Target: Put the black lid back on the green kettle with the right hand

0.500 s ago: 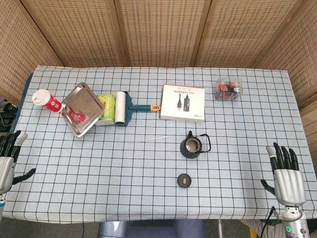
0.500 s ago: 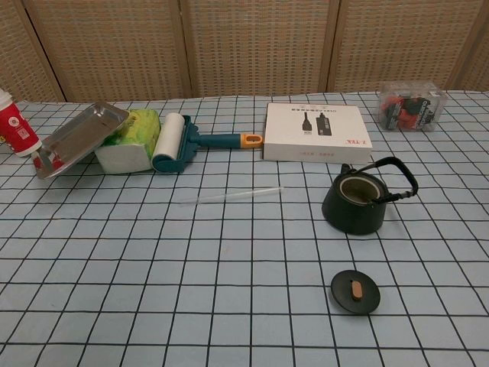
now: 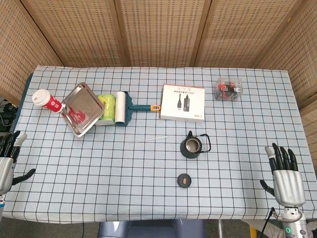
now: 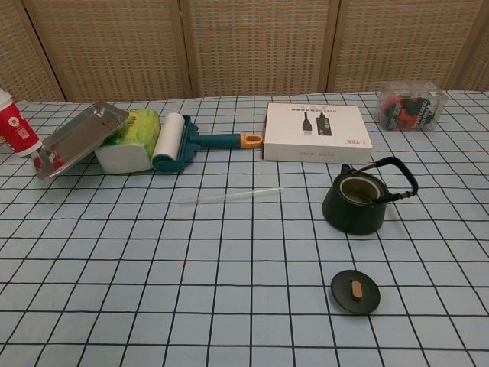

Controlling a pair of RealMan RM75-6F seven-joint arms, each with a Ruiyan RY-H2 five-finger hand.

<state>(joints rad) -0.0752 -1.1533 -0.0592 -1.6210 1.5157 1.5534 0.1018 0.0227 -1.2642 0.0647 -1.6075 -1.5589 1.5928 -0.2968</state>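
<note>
Lid (image 4: pixel 355 292) lies off the kettle (image 4: pixel 354 203); right robot hand (image 3: pixel 286 174) spread empty, left robot hand (image 3: pixel 6 158) edge-cropped, unclear.

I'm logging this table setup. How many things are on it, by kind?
Kettle: 1
Lid: 1
Lint roller: 1
Steel tray: 1
Tissue pack: 1
Cup: 1
White box: 1
Clear box: 1
Straw: 1
Total: 9
</note>
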